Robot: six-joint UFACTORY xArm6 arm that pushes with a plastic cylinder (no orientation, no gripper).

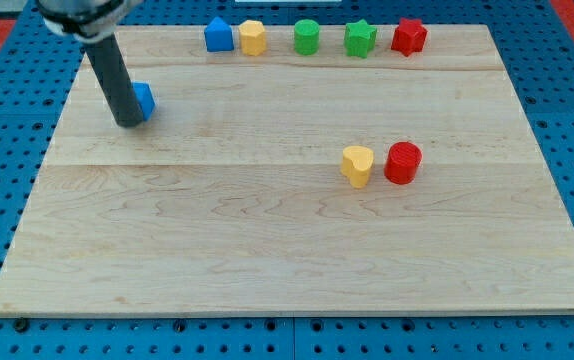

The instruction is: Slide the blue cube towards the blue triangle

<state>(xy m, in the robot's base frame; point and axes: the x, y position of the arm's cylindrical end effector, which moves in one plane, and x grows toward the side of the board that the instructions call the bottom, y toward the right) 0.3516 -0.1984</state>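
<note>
The blue cube [144, 100] sits near the wooden board's left side, partly hidden by my dark rod. My tip [128, 122] rests on the board right against the cube's left side. The blue triangle block [218, 35] stands at the view's top, up and to the right of the cube, with a yellow block [253, 38] close by on its right.
Along the top edge stand a green round block [307, 37], a green star block [360, 40] and a red star block [408, 37]. A yellow heart block [357, 165] and a red round block [403, 162] sit side by side right of centre. The board [267, 250] lies on a blue pegboard.
</note>
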